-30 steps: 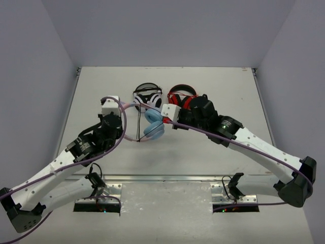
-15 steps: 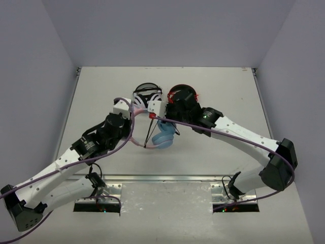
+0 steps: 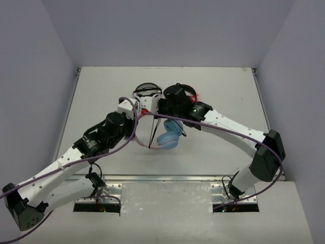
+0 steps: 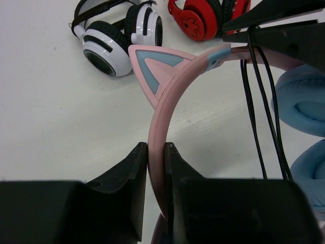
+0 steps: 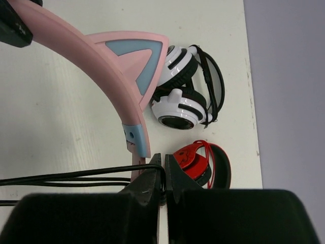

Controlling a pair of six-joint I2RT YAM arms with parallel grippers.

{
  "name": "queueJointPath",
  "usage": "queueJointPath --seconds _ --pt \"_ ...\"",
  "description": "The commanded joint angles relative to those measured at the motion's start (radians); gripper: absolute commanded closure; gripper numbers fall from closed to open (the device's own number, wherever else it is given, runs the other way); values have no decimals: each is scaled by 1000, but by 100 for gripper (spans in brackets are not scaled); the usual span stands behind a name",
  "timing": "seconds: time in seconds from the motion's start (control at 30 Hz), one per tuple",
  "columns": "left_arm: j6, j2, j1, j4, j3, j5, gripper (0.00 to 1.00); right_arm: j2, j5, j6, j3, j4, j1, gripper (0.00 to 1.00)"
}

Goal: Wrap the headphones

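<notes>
**Both Grippers Closed: Left on Headband, Right on Cable**

1. Arms. From their bases at the near edge of the table (image 3: 101, 91), both arms reach forward and inward and meet near the table's centre line.

2. Left gripper (image 4: 156, 152). The fingers are closed almost fully. They clamp the pink headband (image 4: 162, 101) of the headphones (image 3: 170, 136) edge-on, one finger on each flat face.

3. Right gripper (image 5: 162, 161). The fingers are pressed together, with the thin black cable (image 5: 76, 178) pinched between them. Several strands run out sideways from the grip. In the left wrist view the strands drop from this gripper past the headband.

4. Headphones. They are located mid-table, between and just below the two grippers.
   - One pink cat ear (image 4: 152, 68) with a blue inset stands on the headband beyond the left gripper's hold.
   - The light blue ear cups (image 4: 304, 101) lie on the right-hand side, close beside the cable.
   - It cannot be determined whether the cups touch the table.

5. Far zone. A pair of white-and-black headphones (image 3: 146, 93) lies on the table beyond the grippers. A pair of red-and-black headphones (image 4: 203, 18) lies just beside it to the right, partly hidden by the right arm in the top view.
</notes>
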Motion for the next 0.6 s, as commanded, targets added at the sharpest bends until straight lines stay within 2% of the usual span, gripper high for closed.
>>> queueJointPath --seconds 0.0,0.37,0.57 --pt "42 -64 -11 1 -13 171 100 12 114 -15 78 79 -62 97" --pt "32 -107 -11 -14 -10 49 100 -23 28 37 49 53 -99 90" --pt "39 -124 -11 1 -17 73 100 -17 -18 33 69 8 -116 82"
